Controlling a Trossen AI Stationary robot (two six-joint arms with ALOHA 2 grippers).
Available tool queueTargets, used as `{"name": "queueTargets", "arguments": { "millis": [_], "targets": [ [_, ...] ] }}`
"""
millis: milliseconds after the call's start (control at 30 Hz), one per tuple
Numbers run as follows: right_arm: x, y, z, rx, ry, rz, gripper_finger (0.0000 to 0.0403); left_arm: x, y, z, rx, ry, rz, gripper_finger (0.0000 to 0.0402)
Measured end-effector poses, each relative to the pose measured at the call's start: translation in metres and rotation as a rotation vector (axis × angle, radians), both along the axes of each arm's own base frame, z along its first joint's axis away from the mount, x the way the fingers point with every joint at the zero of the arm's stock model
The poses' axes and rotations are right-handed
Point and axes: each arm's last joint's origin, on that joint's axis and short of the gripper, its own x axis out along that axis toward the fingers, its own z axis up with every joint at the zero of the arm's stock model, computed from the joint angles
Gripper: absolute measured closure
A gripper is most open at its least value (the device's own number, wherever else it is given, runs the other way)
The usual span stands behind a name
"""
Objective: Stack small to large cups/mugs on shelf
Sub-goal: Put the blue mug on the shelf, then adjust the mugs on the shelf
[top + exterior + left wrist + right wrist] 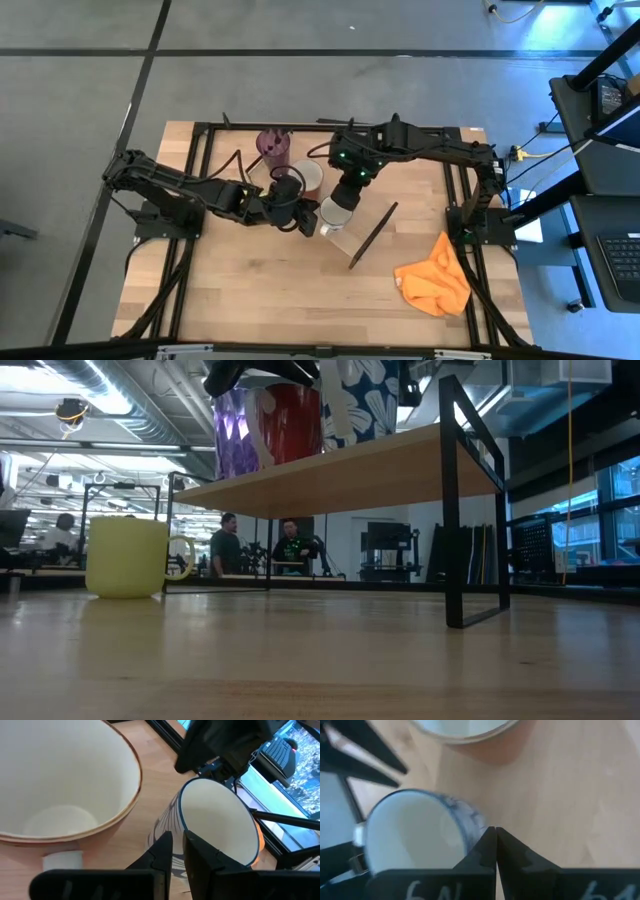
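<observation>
I start with the table (250,290), which carries it all. The shelf (400,465) stands on it, raised on thin dark bars, so the cups sit high where both arms can reach them.

On the shelf the cups stand in a row, close together. The tumbler (235,430) is the tallest and stands nearest one short end. The brown mug (65,780) is just beside it. The white mug (220,820) comes next, further along toward the middle. I think the row runs from big to small on purpose.

Both my grippers are at the white mug. The right gripper (495,832) has its tips pressed together, with nothing between them. It sits right at the outside of the mug's wall. I think it is there to nudge or steady the mug.

The left gripper (177,837) is at the mug's other side. I cannot tell if its fingers hold anything.

The yellow mug (125,557) is not on the shelf. It stands alone on the table, well apart from the row, so I think it is not yet placed.
</observation>
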Motion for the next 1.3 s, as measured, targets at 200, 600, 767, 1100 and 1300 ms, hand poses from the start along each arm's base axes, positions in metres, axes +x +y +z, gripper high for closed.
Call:
{"name": "queueTargets", "arguments": {
  "millis": [200,600,767,1100,1300],
  "targets": [
    [-0.004,-0.011,0.003,-0.08,0.002,-0.032,0.0397,0.0,-0.004,0.0,0.004,-0.004,-0.016,0.0363],
    [-0.033,-0.024,0.016,-0.158,0.089,-0.107,0.0397,-0.006,-0.032,0.004,0.025,-0.037,-0.101,0.0363],
    [-0.045,-0.012,0.016,-0.08,0.18,-0.098,0.0397,-0.012,-0.044,0.0,0.036,0.008,-0.141,0.0363],
    [-0.043,0.044,0.017,-0.007,0.186,-0.014,0.0397,-0.059,-0.069,-0.005,0.056,0.131,-0.059,0.0363],
    [-0.044,0.062,0.016,-0.027,0.189,-0.041,0.0397,-0.089,-0.067,0.002,0.091,0.127,0.046,0.0363]
  ]
}}
